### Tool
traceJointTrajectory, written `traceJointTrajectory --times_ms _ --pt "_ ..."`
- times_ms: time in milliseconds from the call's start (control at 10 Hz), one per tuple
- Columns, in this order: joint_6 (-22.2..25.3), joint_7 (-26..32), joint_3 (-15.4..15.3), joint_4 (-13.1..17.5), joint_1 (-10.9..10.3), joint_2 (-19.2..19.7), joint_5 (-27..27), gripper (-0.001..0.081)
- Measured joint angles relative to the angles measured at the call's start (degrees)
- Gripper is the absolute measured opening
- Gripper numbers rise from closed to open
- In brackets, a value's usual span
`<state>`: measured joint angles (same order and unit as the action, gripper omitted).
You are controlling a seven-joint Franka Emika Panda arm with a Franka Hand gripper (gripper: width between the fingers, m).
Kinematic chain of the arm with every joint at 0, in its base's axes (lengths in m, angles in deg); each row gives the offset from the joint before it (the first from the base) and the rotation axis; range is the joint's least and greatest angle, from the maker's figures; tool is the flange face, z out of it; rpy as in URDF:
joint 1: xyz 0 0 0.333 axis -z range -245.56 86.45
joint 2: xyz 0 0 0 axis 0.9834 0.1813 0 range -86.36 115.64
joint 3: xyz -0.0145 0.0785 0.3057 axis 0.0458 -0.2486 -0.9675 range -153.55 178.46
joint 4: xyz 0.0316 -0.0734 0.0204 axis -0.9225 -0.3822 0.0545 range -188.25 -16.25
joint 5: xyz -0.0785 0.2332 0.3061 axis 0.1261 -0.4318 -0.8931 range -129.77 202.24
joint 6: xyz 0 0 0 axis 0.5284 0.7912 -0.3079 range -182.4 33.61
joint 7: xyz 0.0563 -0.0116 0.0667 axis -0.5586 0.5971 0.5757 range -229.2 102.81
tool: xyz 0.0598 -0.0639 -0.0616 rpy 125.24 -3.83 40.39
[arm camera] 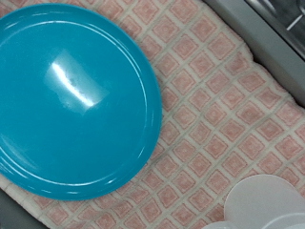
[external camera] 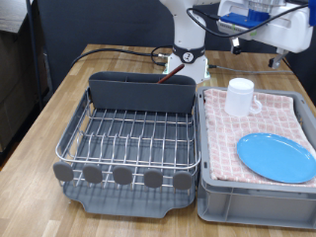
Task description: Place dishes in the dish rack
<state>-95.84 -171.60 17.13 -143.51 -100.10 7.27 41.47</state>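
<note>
The dish rack (external camera: 71, 126), a dark grey tray with a silver wire grid, stands on the exterior view's left; its tall grey cutlery box (external camera: 143, 94) is at the back. A round light-blue plate (external camera: 276, 156) (arm camera: 71, 95) lies flat on the pink checked cloth to the right. A white handled mug (external camera: 241, 97) (arm camera: 262, 202) stands upside down behind it. The white arm (external camera: 262, 20) and its open gripper show, high at the top right above the cloth. The gripper's fingers appear only in the exterior view. The wrist view looks straight down on the plate from some height.
The plate and mug rest in a grey crate (external camera: 252, 197) lined with the pink checked cloth (arm camera: 219, 105), pressed against the rack's side. Round grey knobs (external camera: 121, 176) line the rack's front edge. The robot base (external camera: 186, 54) and cables stand behind the rack on the wooden table (external camera: 39, 109).
</note>
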Motion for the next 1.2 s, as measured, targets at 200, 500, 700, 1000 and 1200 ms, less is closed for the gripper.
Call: traceJointTrajectory --times_ms 200,500,700,1000,1200 --pt "-5.0 2.9 0.0 0.1 0.0 3.4 -1.7 0.0803" --pt "-20.5 9.5 -0.1 -3.7 0.0 8.3 -6.8 0.0803" --pt "-27.0 14.3 -0.4 -6.1 0.0 11.0 -13.2 0.0803" --pt "-28.7 15.5 -0.5 -6.9 0.1 12.8 -15.7 0.0803" --pt "-29.0 17.8 -0.5 -7.1 0.1 12.8 -18.4 0.0803"
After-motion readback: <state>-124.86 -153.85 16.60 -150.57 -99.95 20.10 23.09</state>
